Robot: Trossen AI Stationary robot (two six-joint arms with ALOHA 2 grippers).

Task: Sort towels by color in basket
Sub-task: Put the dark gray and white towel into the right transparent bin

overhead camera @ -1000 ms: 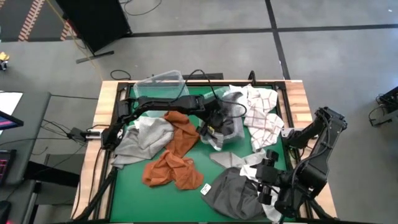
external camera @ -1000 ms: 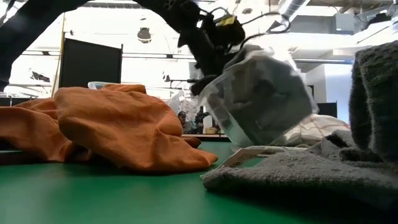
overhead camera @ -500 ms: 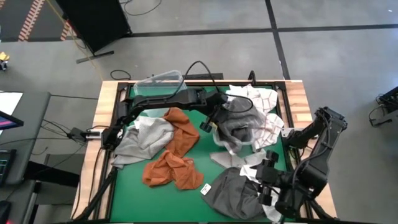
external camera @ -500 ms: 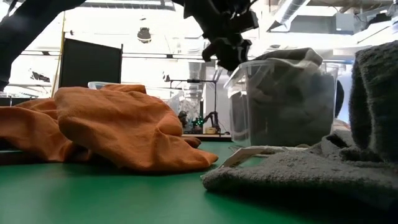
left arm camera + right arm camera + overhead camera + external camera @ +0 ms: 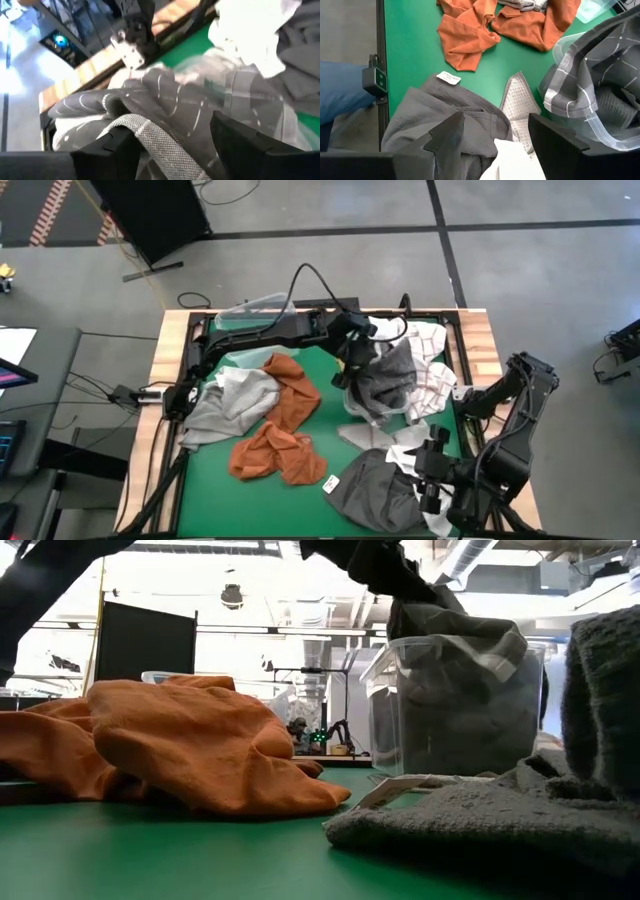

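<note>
A clear plastic basket (image 5: pixel 388 395) stands upright mid-table, piled with dark grey towels (image 5: pixel 450 635). One of them, with thin pale checks (image 5: pixel 165 97), drapes over the rim. My left gripper (image 5: pixel 360 360) hovers open over the basket's far-left rim, and a grey woven strip (image 5: pixel 150 137) runs between its fingers. My right gripper (image 5: pixel 492 145) stands open at the near right above a dark grey towel (image 5: pixel 370 495). Rust orange towels (image 5: pixel 280 425) and a light grey one (image 5: pixel 232 400) lie left of the basket. A white red-checked towel (image 5: pixel 428 370) lies at its right. My left gripper's fingers (image 5: pixel 110 145) stand apart on either side of the grey woven strip (image 5: pixel 150 137) at the top of the pile. The strip runs close by one finger, and I cannot tell whether it touches it.
A second clear basket (image 5: pixel 255 310) stands at the table's far left. A light grey waffle cloth (image 5: pixel 520 97) and a white cloth (image 5: pixel 507 162) lie near the right gripper. Bare green mat (image 5: pixel 205 480) shows at the near left.
The clear basket, tilted and partly lifted a second ago, has come down upright a little farther toward the table's right edge. My left gripper has risen from the basket's rim and tipped toward level. The grey towels now pile above the rim.
</note>
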